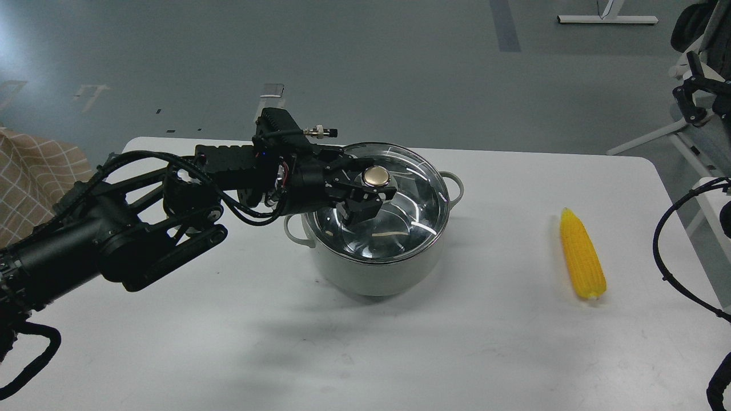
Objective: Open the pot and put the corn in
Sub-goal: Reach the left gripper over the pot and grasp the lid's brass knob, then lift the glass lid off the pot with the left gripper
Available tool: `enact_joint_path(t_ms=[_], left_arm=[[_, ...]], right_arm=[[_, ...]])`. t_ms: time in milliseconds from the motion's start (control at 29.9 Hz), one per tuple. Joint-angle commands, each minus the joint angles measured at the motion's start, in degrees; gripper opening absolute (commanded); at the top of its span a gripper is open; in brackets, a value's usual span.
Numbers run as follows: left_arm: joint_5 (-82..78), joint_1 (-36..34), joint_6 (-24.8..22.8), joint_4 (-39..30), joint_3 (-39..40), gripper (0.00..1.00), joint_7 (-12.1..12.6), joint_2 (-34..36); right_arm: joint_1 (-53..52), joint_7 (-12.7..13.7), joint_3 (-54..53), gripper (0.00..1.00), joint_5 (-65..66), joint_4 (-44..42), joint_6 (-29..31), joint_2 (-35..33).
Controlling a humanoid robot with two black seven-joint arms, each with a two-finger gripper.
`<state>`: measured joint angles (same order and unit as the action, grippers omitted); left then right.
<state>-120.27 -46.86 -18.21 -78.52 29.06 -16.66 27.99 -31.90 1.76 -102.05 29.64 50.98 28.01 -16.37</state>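
Your left tool [365, 191] sits over the round glass lid [394, 200], its fingers closed around the lid's metallic knob [376, 176]. The lid rests on the round pale grey-green pot [377, 268] at the middle of the white surface [228, 342]. The bright yellow tapered corn cob [581, 254] lies well to the right of the pot, its long axis running near-to-far, pointed tip facing away from you. Your right arm is partly in view at the right edge.
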Motion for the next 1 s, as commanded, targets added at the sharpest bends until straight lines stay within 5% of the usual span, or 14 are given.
enact_joint_path(t_ms=[0, 635, 970], left_arm=[[0.03, 0.1, 0.02, 0.29, -0.06, 0.53, -0.04, -0.13], [0.56, -0.25, 0.11, 0.82, 0.82, 0.46, 0.05, 0.4], [4.5, -3.41, -0.42, -4.7, 2.57, 0.46, 0.13, 4.08]], right_arm=[[-0.01, 0.0, 0.0, 1.0, -0.02, 0.0, -0.01, 0.11], [-0.01, 0.0, 0.0, 1.0, -0.02, -0.18, -0.01, 0.29], [-0.01, 0.0, 0.09, 1.0, -0.02, -0.44, -0.01, 0.38]])
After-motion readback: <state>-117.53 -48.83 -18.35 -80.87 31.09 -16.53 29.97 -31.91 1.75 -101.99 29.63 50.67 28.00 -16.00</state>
